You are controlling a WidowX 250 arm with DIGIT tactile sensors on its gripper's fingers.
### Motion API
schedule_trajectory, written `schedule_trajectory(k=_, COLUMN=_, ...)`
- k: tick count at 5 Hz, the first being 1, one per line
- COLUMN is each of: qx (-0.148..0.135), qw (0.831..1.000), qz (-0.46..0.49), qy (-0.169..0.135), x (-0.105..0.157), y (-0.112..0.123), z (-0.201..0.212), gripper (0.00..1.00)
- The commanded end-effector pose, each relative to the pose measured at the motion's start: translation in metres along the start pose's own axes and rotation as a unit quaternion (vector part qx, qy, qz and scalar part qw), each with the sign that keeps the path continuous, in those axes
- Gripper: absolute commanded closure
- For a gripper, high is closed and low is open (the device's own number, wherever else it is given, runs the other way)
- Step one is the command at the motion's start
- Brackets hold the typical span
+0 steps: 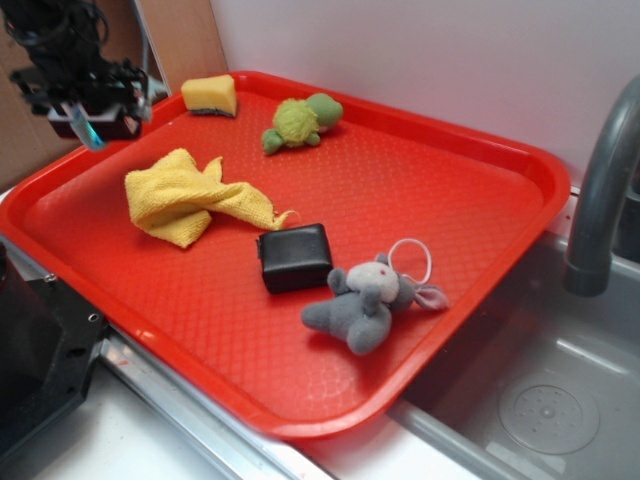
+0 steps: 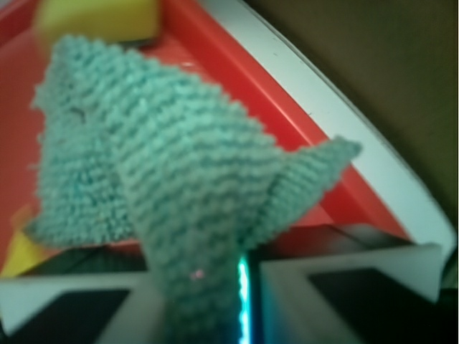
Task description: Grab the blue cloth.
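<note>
Above the back left corner of the red tray (image 1: 480,290), the pincer (image 1: 88,120) hung clear of the surface, pinching the blue cloth (image 2: 165,193). Wrist view: the cloth filled most of the frame, gathered into the narrow gap between the two fingers (image 2: 344,301) at the bottom edge and fanning outward from there in a loose fold. Terry loops were plain to see; focus was soft. Exterior view: only a thin teal strip (image 1: 90,132) showed at the pincer, apparently off the tray floor, though the arm hid most of it.

Elsewhere on the tray, all untouched by the arm: yellow cloth (image 1: 185,200) crumpled at left centre; yellow sponge (image 1: 210,95) by the back rim; green plush turtle (image 1: 300,122) near the sponge; black wallet-like pouch (image 1: 294,257) at centre; grey plush mouse (image 1: 368,300) just beside the pouch, toward the front. A sink (image 1: 540,400) and grey faucet (image 1: 600,190) sat to the right of the tray.

Judgement on progress: grasp achieved and the cloth appeared lifted, so the task looked essentially complete. What remained, if anything, was holding the grip steady; the hold seemed bunched rather than flat, so a slip could not be ruled out.
</note>
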State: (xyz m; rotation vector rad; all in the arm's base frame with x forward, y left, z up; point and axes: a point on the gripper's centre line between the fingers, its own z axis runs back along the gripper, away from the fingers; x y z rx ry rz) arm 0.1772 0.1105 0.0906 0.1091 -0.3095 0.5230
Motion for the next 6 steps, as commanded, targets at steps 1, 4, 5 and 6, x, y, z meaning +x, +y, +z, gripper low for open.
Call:
schedule_trajectory(k=1, qx=-0.114, qw=0.980, qz=-0.160, qy=0.028, x=0.009, y=-0.039, z=0.112, gripper=1.00)
schedule_trajectory(k=4, qx=-0.120, qw=0.955, qz=-0.222, qy=0.156, x=0.016, y=-0.081, z=0.146, gripper=1.00)
schedule_trajectory(k=5, qx=-0.113, qw=0.948, qz=-0.258, qy=0.149, x=0.014, y=-0.084, z=0.153, gripper=1.00)
schedule_trajectory(k=6, qx=-0.115, qw=0.946, qz=-0.263, qy=0.150, x=0.012, y=-0.081, z=0.154, gripper=1.00)
